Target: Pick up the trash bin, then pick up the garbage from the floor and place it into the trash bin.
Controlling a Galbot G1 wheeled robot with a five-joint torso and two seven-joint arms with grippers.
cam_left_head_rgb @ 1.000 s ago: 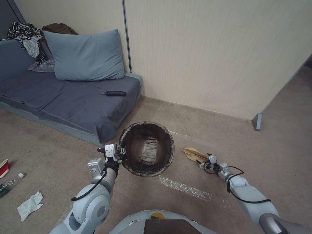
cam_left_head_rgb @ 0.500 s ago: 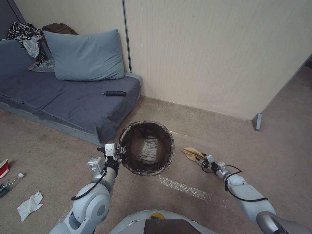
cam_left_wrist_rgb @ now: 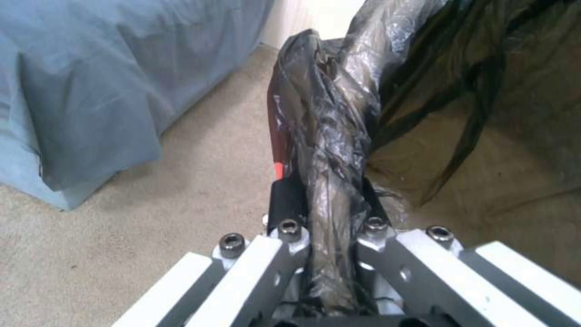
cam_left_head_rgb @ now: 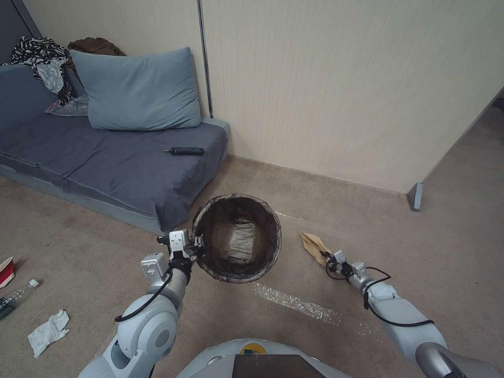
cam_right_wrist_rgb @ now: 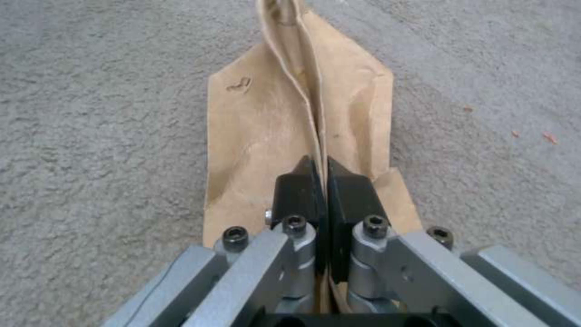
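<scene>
Trash bin (cam_left_head_rgb: pixel 237 239), lined, is hanging mouth-up by its rim from the clamped left gripper (cam_left_head_rgb: pixel 197 245), awaiting tan folded paper (cam_left_head_rgb: pixel 314 245) the right gripper (cam_left_head_rgb: pixel 329 258) is pinching tight.

The left pincer (cam_left_head_rgb: pixel 195 247) is gripping the near-left rim of the small round trash bin with a dark bag liner (cam_left_head_rgb: pixel 237 239), holding it above the beige carpet floor (cam_left_head_rgb: pixel 341 210) beside the grey-blue sofa mattress (cam_left_head_rgb: pixel 105 157). The right pincer (cam_left_head_rgb: pixel 326 256) is meeting the near end of the tan folded paper (cam_left_head_rgb: pixel 313 244), apparently pinching it. A crumpled white tissue (cam_left_head_rgb: pixel 48 331), a small clear bottle (cam_left_head_rgb: pixel 16 297) and a red-and-white crushed cup (cam_left_head_rgb: pixel 5 271) are lying at far left.
</scene>
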